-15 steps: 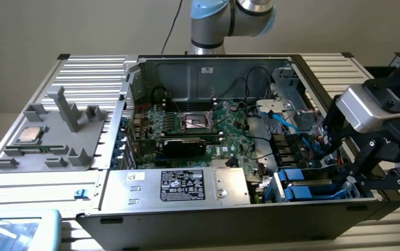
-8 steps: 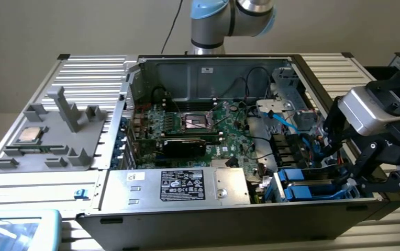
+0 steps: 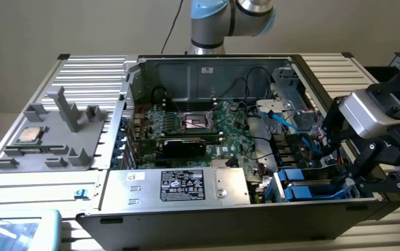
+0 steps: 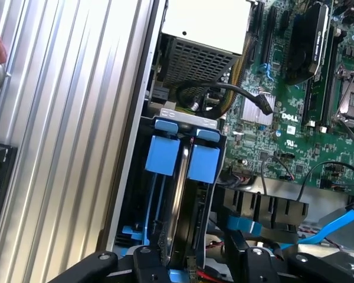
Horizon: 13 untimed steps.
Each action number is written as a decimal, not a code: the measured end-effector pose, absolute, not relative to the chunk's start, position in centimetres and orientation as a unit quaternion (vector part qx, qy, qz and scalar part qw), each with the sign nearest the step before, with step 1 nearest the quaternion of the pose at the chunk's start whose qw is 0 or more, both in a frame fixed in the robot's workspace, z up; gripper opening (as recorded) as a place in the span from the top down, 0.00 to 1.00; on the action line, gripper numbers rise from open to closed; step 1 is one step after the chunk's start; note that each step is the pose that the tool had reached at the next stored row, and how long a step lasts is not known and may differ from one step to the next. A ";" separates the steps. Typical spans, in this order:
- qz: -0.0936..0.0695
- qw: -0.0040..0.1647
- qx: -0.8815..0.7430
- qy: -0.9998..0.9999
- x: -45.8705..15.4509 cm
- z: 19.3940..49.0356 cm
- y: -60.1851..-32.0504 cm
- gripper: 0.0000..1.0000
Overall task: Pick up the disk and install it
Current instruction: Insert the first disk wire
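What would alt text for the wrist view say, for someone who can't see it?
The black tool hovers open over two bright blue plastic drive carriers set side by side in the open computer case's drive bay. Beyond them lie a silver mesh-sided power supply and the green motherboard; a ribbed metal tabletop runs alongside.

On the tabletop (image 3: 91,68) sits the computer case (image 3: 186,73); inside, the power supply (image 3: 144,185) lies before the motherboard (image 3: 235,138), the drive bay (image 3: 301,191) (claw (image 3: 380,178) just beside) to the exterior view's right.
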<state>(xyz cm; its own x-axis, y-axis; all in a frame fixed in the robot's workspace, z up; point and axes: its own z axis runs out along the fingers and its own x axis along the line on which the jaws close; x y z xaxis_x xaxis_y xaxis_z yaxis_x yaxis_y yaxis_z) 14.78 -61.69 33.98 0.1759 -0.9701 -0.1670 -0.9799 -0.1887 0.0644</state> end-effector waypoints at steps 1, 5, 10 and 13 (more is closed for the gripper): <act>0.086 0.029 -0.767 0.636 14.8 33.9 -61.7 0.49; 0.090 0.029 -0.767 0.634 15.0 33.8 -61.7 0.51; 0.096 0.027 -0.768 0.632 15.4 33.8 -61.7 0.58; 0.100 0.026 -0.769 0.631 15.6 33.7 -61.7 0.58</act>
<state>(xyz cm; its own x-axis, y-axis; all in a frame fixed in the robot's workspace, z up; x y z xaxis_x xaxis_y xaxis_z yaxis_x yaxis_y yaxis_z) 15.56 -61.69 33.73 0.1828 -0.9654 -0.1862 -0.9757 -0.2013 0.0862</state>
